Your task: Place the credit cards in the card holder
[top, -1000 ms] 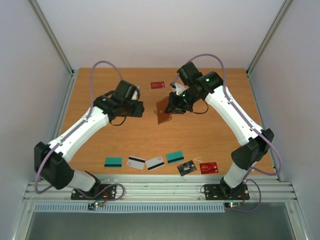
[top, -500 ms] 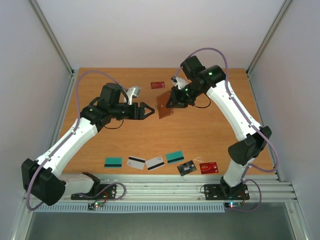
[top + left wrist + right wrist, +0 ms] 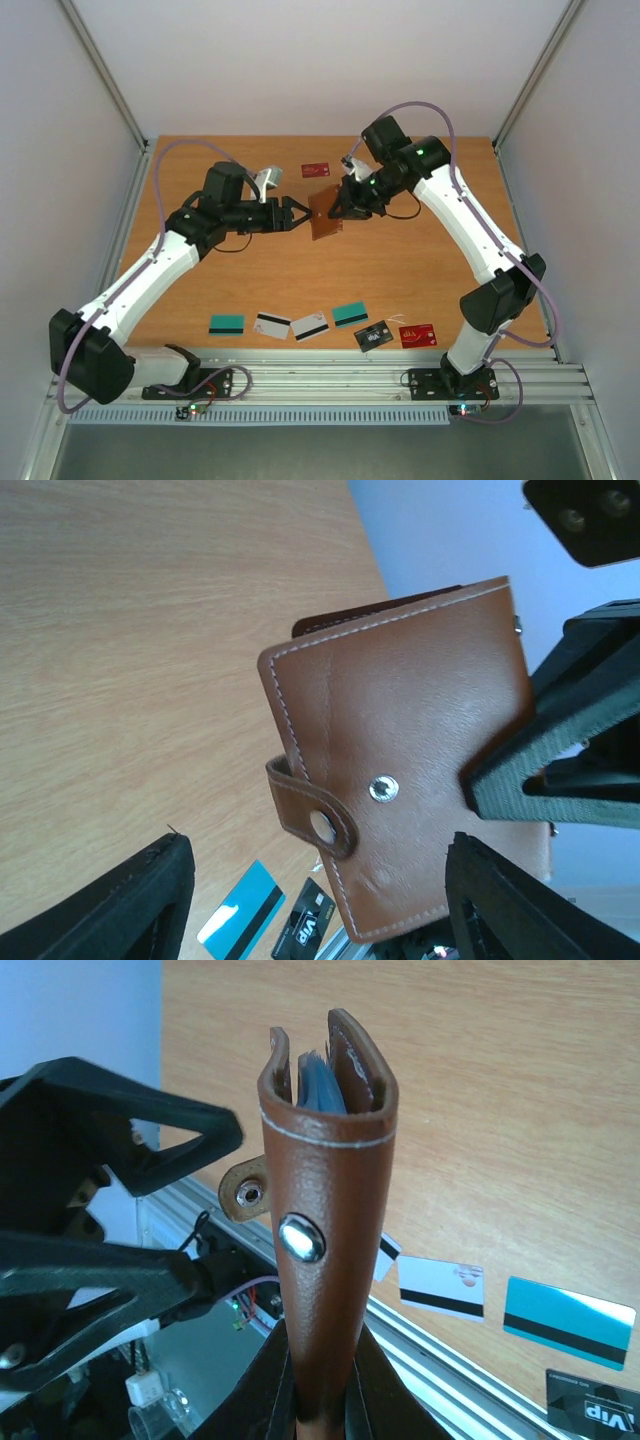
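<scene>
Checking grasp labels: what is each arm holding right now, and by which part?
Right gripper: the card holder, clamped in its jaws at the edge opposite the snap tab. Left gripper: open, holding nothing.

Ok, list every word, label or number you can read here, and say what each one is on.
"VIP": white letters on the black card.
Near red card: white print, too small to read.
Far red card: white print, too small to read.
Card holder: no text, only stitching and snaps.
</scene>
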Controlling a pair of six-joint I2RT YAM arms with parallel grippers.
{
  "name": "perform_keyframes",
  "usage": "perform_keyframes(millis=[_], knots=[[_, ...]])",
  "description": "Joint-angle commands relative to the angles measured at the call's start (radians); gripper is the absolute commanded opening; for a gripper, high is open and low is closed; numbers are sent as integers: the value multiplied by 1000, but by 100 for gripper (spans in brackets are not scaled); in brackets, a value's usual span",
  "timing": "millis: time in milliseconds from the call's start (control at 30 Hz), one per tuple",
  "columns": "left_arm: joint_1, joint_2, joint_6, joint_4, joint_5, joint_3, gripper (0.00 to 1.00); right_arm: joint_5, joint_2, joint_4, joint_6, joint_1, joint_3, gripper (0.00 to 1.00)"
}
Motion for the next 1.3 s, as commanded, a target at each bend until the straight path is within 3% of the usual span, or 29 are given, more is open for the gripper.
perform_keyframes(millis=[0, 267, 533, 867, 1033, 1267], knots=[[3, 16, -35, 92, 34, 21, 68, -61, -69, 45, 25, 0, -1, 1], [8, 1, -28, 76, 5, 10, 49, -115, -114, 80, 58, -4, -38, 1], [18, -43, -42, 89, 0, -16, 43, -228, -157, 175, 102, -21, -88, 1], [35, -73, -103, 169, 108, -25, 46, -319, -184, 269, 152, -35, -115, 1], [38, -88, -162, 262, 179, -39, 54, -339, -191, 292, 162, -35, -121, 2], [44, -96, -273, 434, 302, -67, 57, -376, -198, 309, 161, -45, -120, 5]])
